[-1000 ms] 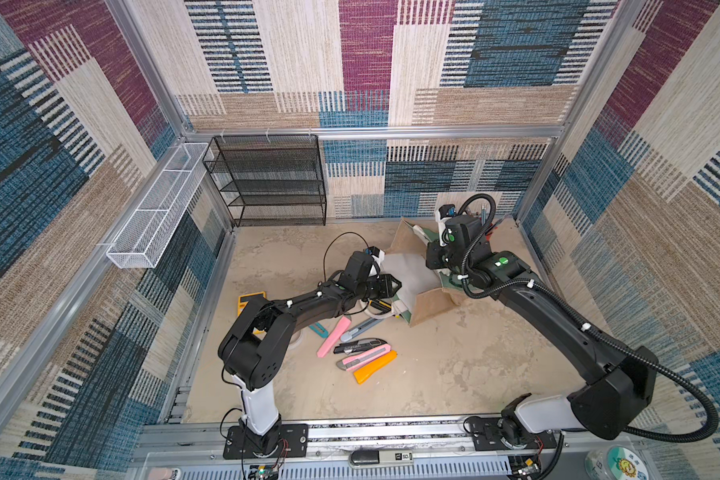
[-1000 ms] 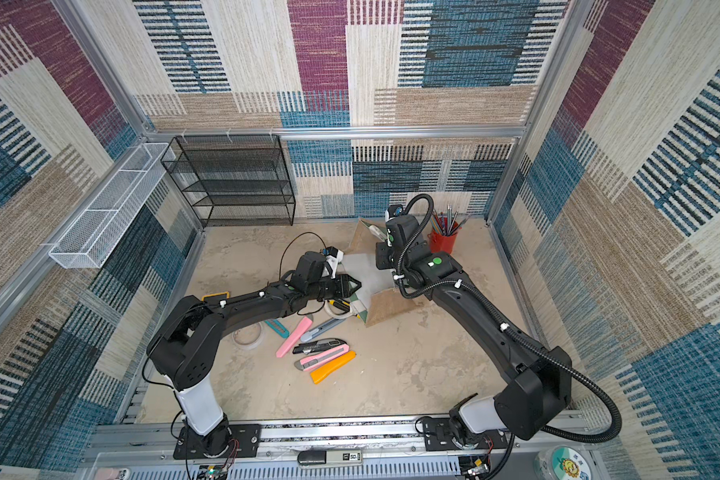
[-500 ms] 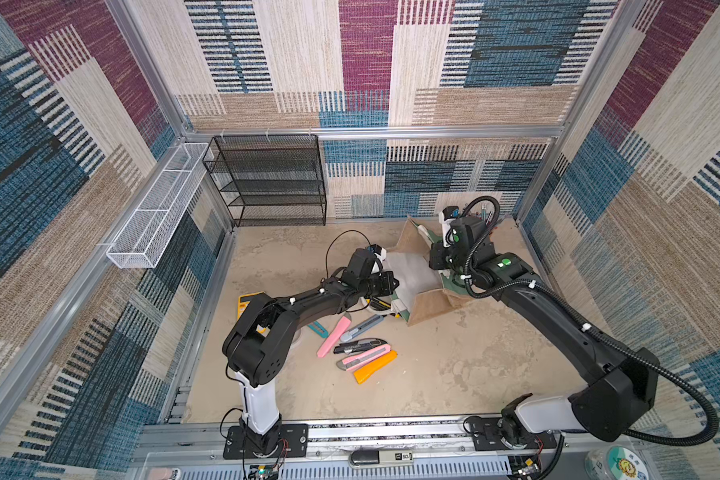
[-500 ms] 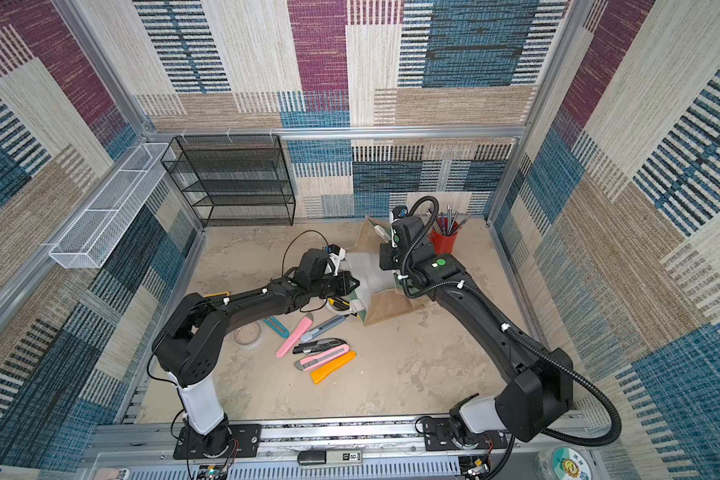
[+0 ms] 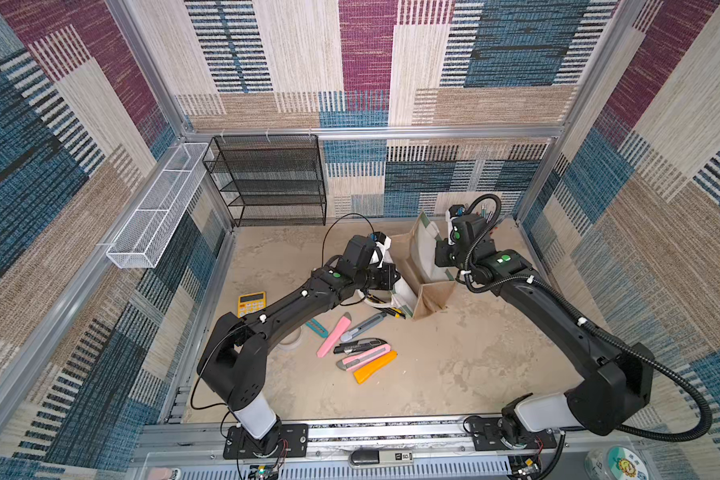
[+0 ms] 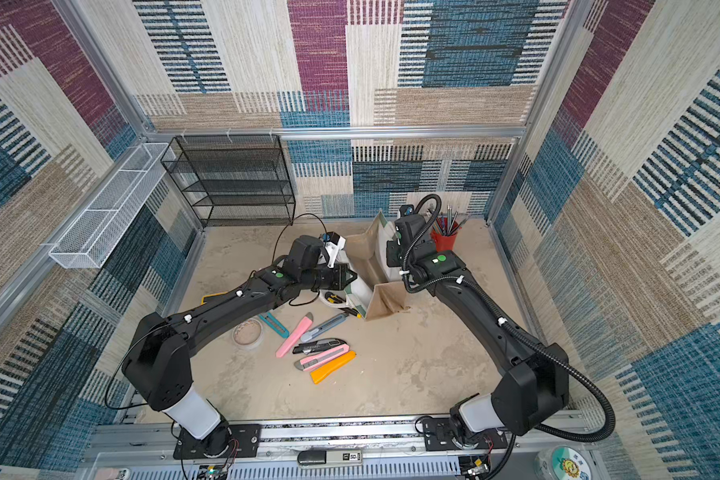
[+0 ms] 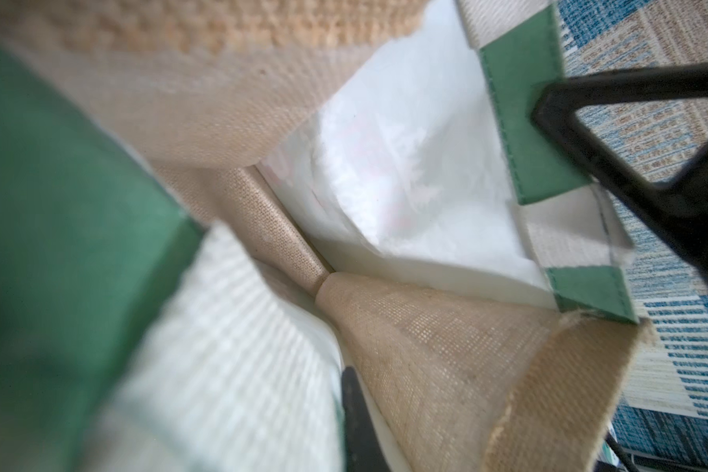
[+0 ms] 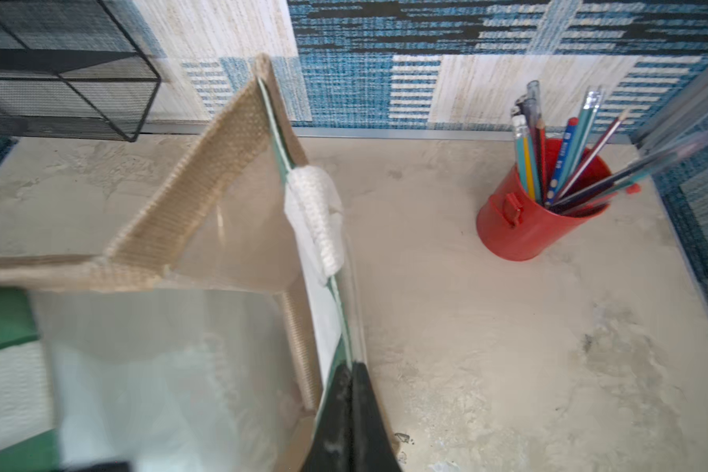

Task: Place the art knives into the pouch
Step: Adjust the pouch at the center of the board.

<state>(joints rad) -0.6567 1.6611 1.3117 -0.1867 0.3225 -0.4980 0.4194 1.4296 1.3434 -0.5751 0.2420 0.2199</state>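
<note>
Holding the pouch (image 5: pixel 427 266) open is the work of both arms at this moment. The right gripper (image 8: pixel 350 392) is pressed together on the pouch's far rim, pinching the green-edged panel just below a white loop handle (image 8: pixel 317 212). The left gripper (image 6: pixel 341 277) is likewise pressed together on the near rim; its wrist view looks straight down into the bag, where no knife shows. The pouch stands on the table (image 5: pixel 454 361) between the two grippers, mouth upward and spread.

The art knives lie loose on the table in front of the pouch, well apart from both grippers. Noted: a grey knife (image 5: pixel 364 326) nearest the pouch, a pink knife (image 5: pixel 334 336) beside it, a black knife (image 5: pixel 362 345), a pink-and-grey knife (image 5: pixel 364 357) and an orange knife (image 5: pixel 375 367). A yellow-and-black one (image 5: pixel 385 305) lies just left of the pouch. Which one is meant cannot be told.

Orientation: all lie flat. The grey, pink, pink-and-grey and orange knives have their long axes running diagonally, the far ends slanting toward the pouch; the black knife lies nearly crosswise. Blade ends are too small to distinguish.

Handling, by judgement: each knife looks light, stiff and smooth-sided, so likely to slip or pivot in a narrow pinch. Take hold across the narrow width near mid-length. The pouch is soft fabric and would probably sag once a rim is released.
</note>
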